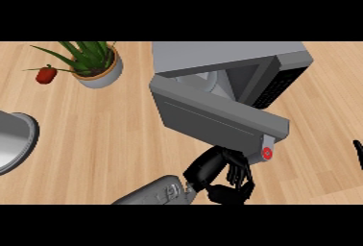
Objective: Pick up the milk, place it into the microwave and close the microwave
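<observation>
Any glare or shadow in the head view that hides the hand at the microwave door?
Head view: no glare on the counter; lighting is flat, with soft shade under the microwave door. The left hand is black against the grey door's lower edge, so its fingers blur into one dark mass. A dark sliver shows at the right edge; too little shows to tell.

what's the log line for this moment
microwave door open | left hand at door's near edge | right hand at right edge | milk not seen
</observation>
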{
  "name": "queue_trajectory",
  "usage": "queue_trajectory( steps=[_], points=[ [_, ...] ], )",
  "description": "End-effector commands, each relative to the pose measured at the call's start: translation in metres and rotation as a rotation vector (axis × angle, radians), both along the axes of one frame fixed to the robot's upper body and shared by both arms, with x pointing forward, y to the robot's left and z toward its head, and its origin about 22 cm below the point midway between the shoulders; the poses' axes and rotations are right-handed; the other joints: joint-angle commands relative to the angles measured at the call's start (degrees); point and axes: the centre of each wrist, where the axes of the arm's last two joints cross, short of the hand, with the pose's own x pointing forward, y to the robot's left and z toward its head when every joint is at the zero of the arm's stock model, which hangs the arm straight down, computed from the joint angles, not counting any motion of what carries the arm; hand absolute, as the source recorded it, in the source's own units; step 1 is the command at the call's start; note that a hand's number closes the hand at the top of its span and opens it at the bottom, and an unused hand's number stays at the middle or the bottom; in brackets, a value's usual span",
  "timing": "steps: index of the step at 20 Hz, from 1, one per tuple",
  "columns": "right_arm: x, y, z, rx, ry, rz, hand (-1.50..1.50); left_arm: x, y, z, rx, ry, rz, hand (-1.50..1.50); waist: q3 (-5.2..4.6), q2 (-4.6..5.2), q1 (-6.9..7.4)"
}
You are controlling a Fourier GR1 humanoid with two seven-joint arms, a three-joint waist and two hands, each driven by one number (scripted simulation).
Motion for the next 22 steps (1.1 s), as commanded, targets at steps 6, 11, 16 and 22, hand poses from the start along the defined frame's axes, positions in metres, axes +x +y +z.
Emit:
queue_trajectory(
  steps=[6,11,16,22],
  points=[
    [0.024,0.0,0.029,-0.021,-0.056,0.115,-1.5,0.037,-0.017,0.042,-0.053,-0.101,0.083,1.5,0.08,0.97,-4.84],
    [0.036,0.009,0.037,-0.002,-0.093,0.158,-1.5,0.055,-0.02,0.058,-0.054,-0.116,0.136,1.5,0.22,1.62,-6.87],
    [0.049,0.005,0.053,0.006,-0.117,0.208,-1.5,0.071,-0.023,0.072,-0.058,-0.134,0.182,1.5,0.38,2.5,-8.77],
    [0.065,0.008,0.07,0.007,-0.148,0.266,-1.5,0.084,-0.027,0.088,-0.06,-0.135,0.222,1.5,0.46,3.13,-10.66]
  ],
)
